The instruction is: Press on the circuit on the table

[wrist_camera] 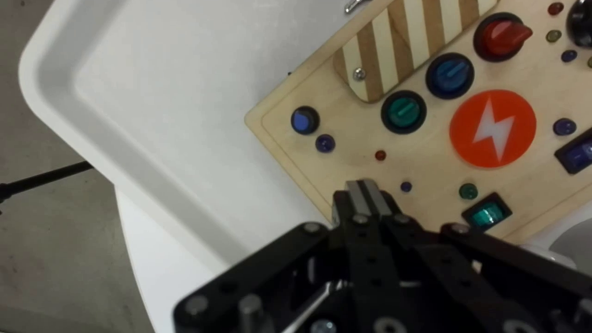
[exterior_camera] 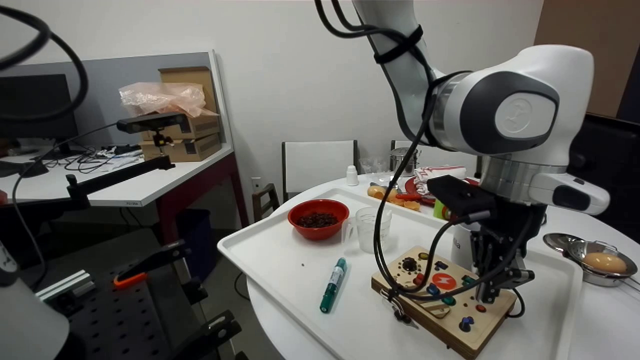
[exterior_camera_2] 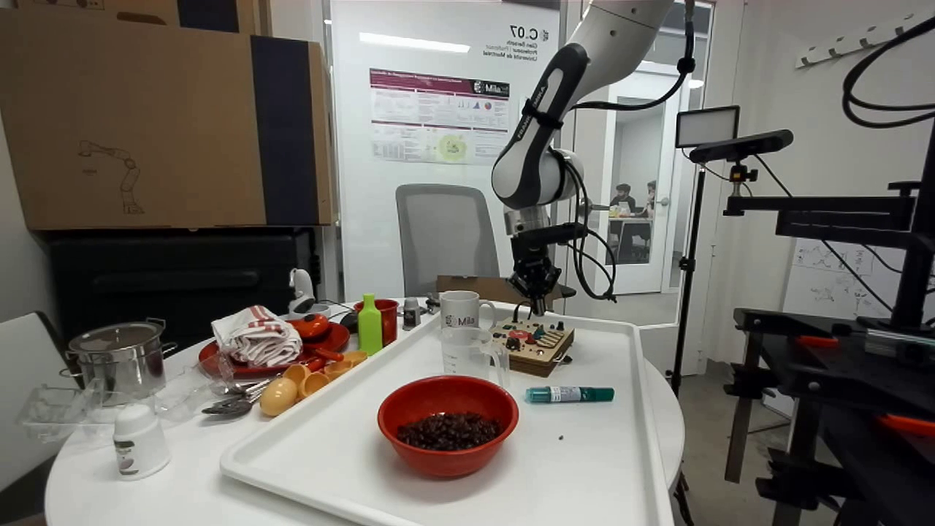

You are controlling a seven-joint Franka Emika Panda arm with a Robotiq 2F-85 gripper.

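Circuit (wrist_camera: 430, 159), a flat rectangular board of light wood studded with red, blue and green knobs and buttons, lies on the white, rounded-corner tray (exterior_camera: 357, 300) with a raised rim, which rests on the round white counter (exterior_camera: 607, 320). My black, jointed tool (wrist_camera: 366, 194) points down over the board, close to one edge; I see it narrow, its tips together, near a small red button (wrist_camera: 380, 155). Whether they touch the wood, I cannot tell. Just beside the board I see a white handled mug (exterior_camera_2: 456, 303), and near that a clear measuring cup (exterior_camera: 368, 235). A green-capped marker pen (exterior_camera: 333, 285) lies apart from the board, and a round red bowl (exterior_camera: 318, 233) of small dark pieces stands farther off.
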